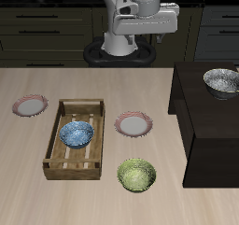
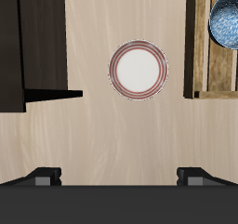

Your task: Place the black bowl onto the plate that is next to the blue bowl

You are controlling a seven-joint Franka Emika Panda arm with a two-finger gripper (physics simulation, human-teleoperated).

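Exterior view: the black bowl [image 1: 221,80] rests on a dark cabinet [image 1: 210,126] on the table [image 1: 28,187]. The blue bowl [image 1: 77,133] sits inside a wooden tray [image 1: 54,140]; the plate [image 1: 133,125] lies just beside that tray, and a second plate [image 1: 30,105] lies beyond its other side. A yellow-green bowl [image 1: 137,175] stands nearer the front edge. The gripper [image 1: 142,37] hangs high at the back.

Wrist view: the 2 fingertips [image 2: 44,175] stand spread wide, holding nothing, above bare table.
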